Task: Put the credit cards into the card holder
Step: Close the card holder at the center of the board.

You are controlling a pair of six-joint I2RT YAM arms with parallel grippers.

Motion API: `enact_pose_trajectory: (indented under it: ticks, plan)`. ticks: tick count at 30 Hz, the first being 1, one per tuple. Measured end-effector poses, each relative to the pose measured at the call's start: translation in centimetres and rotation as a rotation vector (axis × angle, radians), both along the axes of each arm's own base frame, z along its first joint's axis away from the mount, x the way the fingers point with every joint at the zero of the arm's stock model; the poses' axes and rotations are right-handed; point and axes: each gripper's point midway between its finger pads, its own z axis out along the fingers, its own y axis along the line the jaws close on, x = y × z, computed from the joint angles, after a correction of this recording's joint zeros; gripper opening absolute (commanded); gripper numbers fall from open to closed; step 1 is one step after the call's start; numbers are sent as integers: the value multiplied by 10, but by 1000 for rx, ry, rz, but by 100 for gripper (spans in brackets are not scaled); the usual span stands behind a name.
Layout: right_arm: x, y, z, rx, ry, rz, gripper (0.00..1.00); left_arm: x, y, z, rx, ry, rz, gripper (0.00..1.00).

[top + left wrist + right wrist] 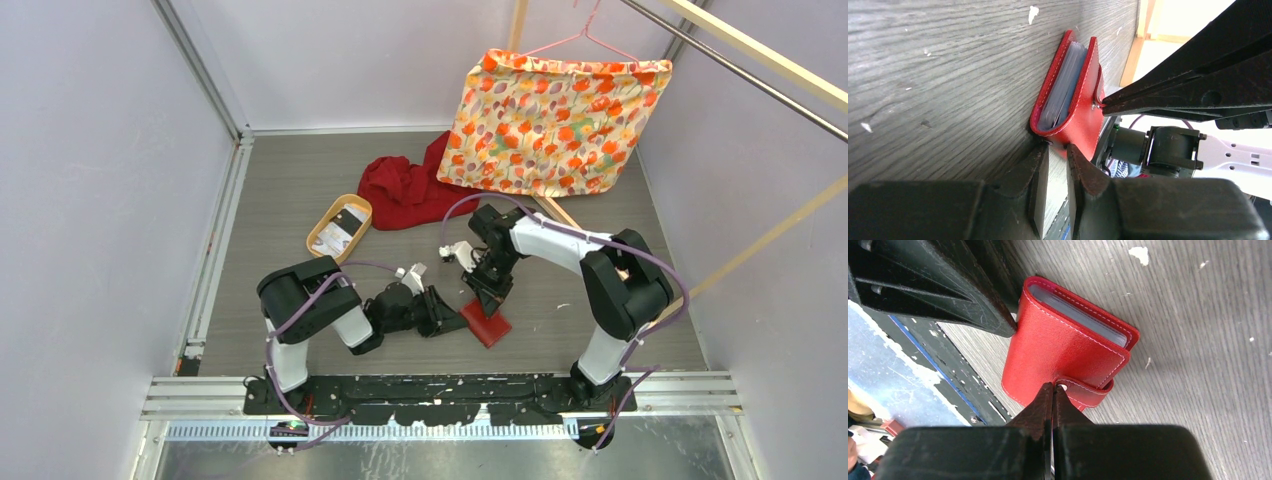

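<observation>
Touching the snap tab (pixel 1088 390), the clenched right pincer (pixel 493 300) is standing at 12 o'clock of the card holder (pixel 487 325). The left pincer (pixel 458 321), slightly parted, is gripping its 9 o'clock edge.

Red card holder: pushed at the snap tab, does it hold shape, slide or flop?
Probably springy: the card holder bulges around its clear sleeves, so the cover may gape once the snap tab frees. Its smooth skin on the flat table likely slides under the right gripper unless braced. Thin and flat, so probably light, unlikely to roll.
</observation>
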Motion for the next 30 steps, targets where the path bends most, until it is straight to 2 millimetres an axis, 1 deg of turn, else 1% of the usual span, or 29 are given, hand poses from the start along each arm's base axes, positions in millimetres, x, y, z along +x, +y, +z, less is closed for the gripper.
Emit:
enact_pose_trajectory:
  ticks: [8, 16, 22, 30]
  plan:
    - [5, -7, 0, 0, 2, -36, 1, 5, -4, 0, -10, 1, 22, 22]
    - [5, -7, 0, 4, 1, -27, 1, 6, -5, 0, -9, -2, 26, 22]
    - [1, -7, -1, -4, -10, -7, 1, 5, -7, 1, -11, -6, 25, 23]
    - [-3, -11, -2, -58, -30, -4, 1, 3, -13, 2, -9, -8, 18, 22]
